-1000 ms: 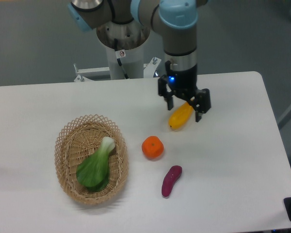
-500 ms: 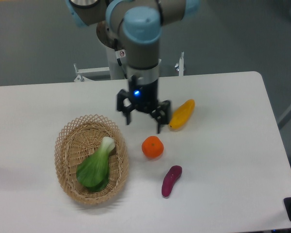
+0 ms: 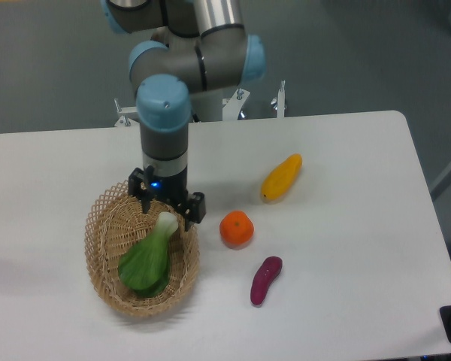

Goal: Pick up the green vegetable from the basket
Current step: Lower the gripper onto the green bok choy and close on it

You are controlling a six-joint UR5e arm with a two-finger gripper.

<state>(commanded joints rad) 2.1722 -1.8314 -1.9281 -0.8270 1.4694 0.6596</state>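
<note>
So the arm's pincer (image 3: pixel 167 204) is hanging right over the far rim of the wicker basket (image 3: pixel 105 226), at about 12 o'clock of the basket. Its two dark fingers are spread wide – one finger (image 3: pixel 144 194) on the left, the other over by the basket's right edge – and there's nothing between them. A little blue light glows on the pincer body just above the fingers.

The green vegetable (image 3: pixel 149 257) is lying inside the basket, a bok choy looking toy. The pale whitish stalk end points up toward 1 o'clock, right under the pincer, and the broad bright green leaf fans out toward 7 o'clock. From this angle I can't tell whether the fingers actually touch the stalk – they look just above or beside it.

The rest of the stuff sits on the white desk (image 3: pixel 361 248):
- an orange (image 3: pixel 237 229) just outside the basket at its 3 o'clock, near but not touching
- a purple sweet potato (image 3: pixel 266 280) at roughly 5 o'clock from the orange, lying slanted
- a yellow mango-ish fruit (image 3: pixel 281 177) at about 1 o'clock from the orange, also slanted, well apart from the basket

The arm comes down from its base at the far edge of the desk.
</note>
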